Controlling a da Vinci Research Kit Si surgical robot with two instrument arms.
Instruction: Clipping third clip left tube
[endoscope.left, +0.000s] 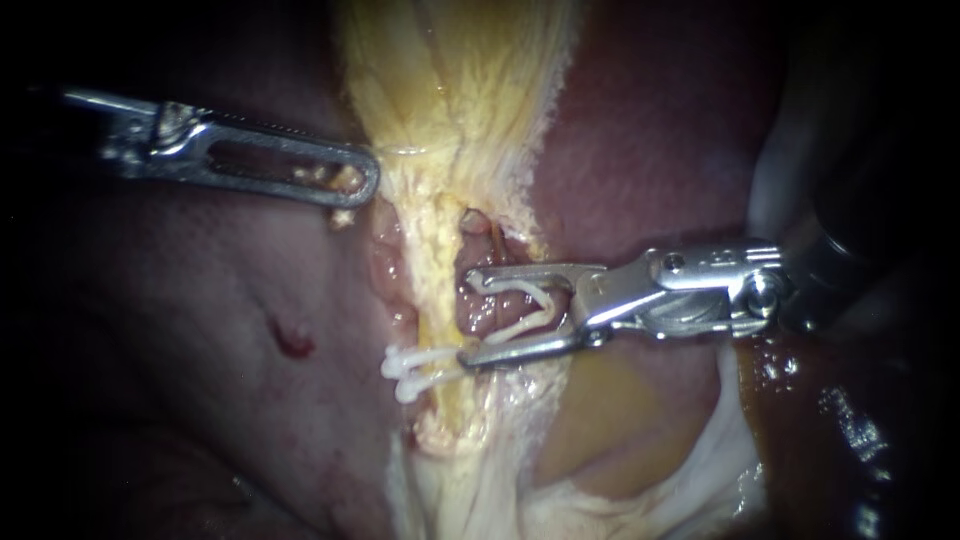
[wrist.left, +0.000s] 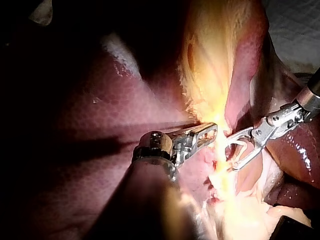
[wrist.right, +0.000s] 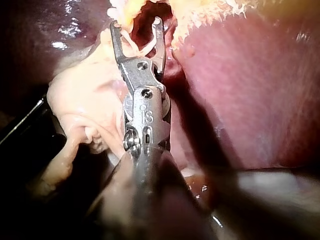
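Reaching in from the right, the right instrument (endoscope.left: 468, 318) is pinching an open white clip (endoscope.left: 515, 300) in its wide-standing claw, evidently lining it up on the left tube (endoscope.left: 437, 290), just above the seated clips (endoscope.left: 408, 372); whether it is straddling the tube is proving hard to judge. The left instrument (endoscope.left: 350, 185) is lying against yellow tissue, probably clearing access; its claw state cannot be told. The liver (endoscope.left: 200, 330) is lying beyond.

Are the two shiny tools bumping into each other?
Apart. The endoscope view shows yellow tissue lying between the left instrument and the right instrument, which holds a white clip.
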